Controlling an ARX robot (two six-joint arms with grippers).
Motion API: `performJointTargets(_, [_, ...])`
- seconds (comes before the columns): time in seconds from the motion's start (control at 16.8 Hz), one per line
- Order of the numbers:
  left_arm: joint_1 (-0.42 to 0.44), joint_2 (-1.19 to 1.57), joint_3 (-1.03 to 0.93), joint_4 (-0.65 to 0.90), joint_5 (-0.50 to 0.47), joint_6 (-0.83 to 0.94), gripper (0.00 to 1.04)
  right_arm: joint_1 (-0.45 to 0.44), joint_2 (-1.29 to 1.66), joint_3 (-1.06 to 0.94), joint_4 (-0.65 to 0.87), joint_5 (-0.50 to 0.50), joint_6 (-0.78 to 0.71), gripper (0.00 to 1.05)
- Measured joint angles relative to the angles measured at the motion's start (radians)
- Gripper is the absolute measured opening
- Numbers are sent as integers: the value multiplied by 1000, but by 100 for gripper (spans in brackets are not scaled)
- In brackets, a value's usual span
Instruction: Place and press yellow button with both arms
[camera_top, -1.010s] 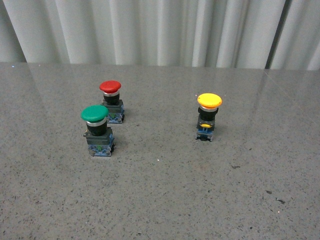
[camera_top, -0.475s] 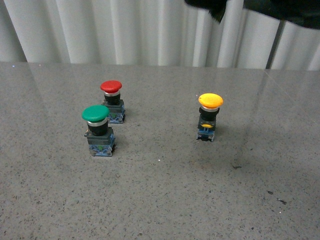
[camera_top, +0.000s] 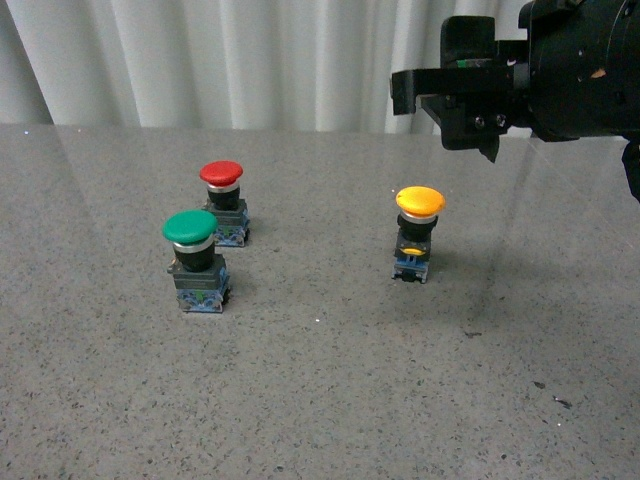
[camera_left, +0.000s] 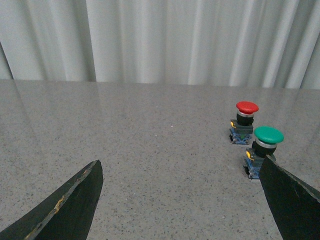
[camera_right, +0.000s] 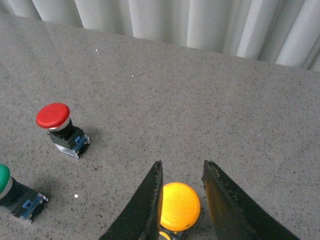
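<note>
We see the yellow button (camera_top: 418, 222) standing upright on the grey speckled table (camera_top: 320, 400), cap up, alone on its patch of surface. The right gripper (camera_top: 445, 125) hangs in the air above the yellow button and a little to its right in the front view, clear of the cap and touching nothing. From the right wrist camera, the right gripper (camera_right: 182, 164) has its two flat black fingers (camera_right: 148, 205) parted by a modest gap, and the yellow button (camera_right: 179, 205) shows through that gap, lower down and not gripped. Well to the left of the yellow button stand the green button (camera_top: 192, 260) and the red button (camera_top: 222, 200), near each other, the red one further back than the green one and both upright. In the left wrist view the left gripper (camera_left: 180, 161) is spread wide over the table, its fingers (camera_left: 70, 207) far apart and pinching nothing, with the green button (camera_left: 265, 150) and red button (camera_left: 245, 120) ahead of it. Behind the yellow button, beyond the table's far edge, hangs a pale pleated curtain (camera_top: 250, 60).
</note>
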Motion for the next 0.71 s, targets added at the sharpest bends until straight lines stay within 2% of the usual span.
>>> performJointTargets(0.18, [0,0,0,0,0,0,98,21,30,2,-5,14,-29,1])
performJointTargets(0.71, [0,0,0,0,0,0,98,72,127,53,-35,56,-65,2])
